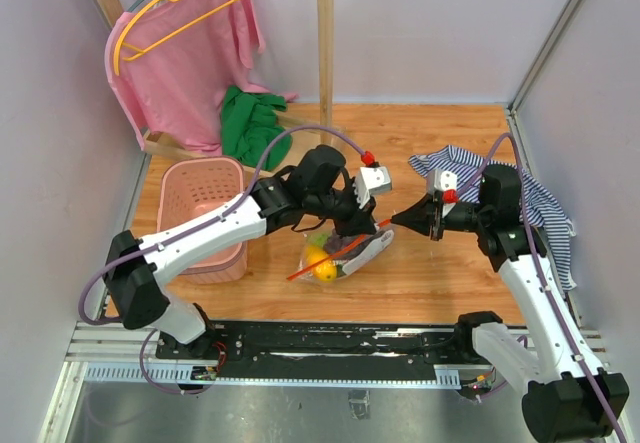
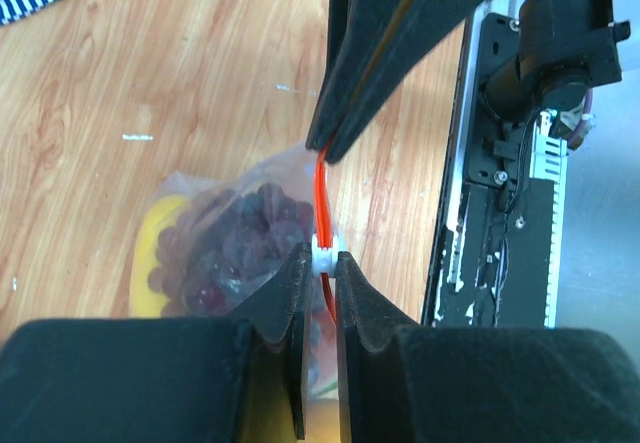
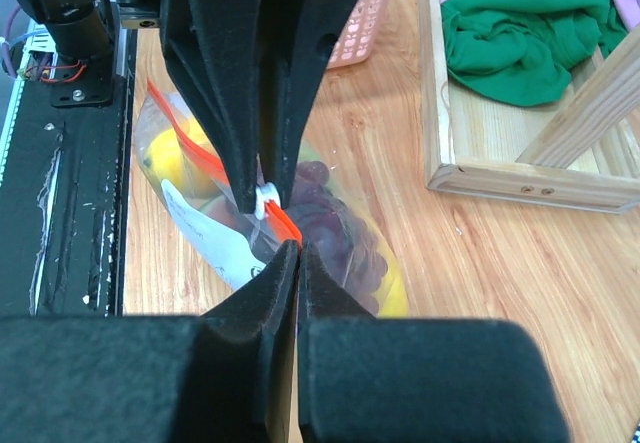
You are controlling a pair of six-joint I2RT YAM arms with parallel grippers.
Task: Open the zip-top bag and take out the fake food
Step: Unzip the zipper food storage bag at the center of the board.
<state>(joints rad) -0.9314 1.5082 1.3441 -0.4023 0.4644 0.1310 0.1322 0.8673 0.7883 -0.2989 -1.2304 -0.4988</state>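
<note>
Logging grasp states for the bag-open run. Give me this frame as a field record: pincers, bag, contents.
left pincer: shut on the white slider
right pincer: shut on the zip strip, beside the slider
zip-top bag: held up by the grippers, between the arms
fake food: inside the bag; purple grapes and yellow fruit visible
zip open or closed: cannot tell

the zip-top bag (image 2: 200, 188) is clear, crinkly, glossy plastic with a smooth orange zip strip (image 2: 321, 193). the tabletop (image 2: 150, 83) is smooth, lightly glossy wood, and the left gripper (image 2: 320, 263) looks matt black.
</note>
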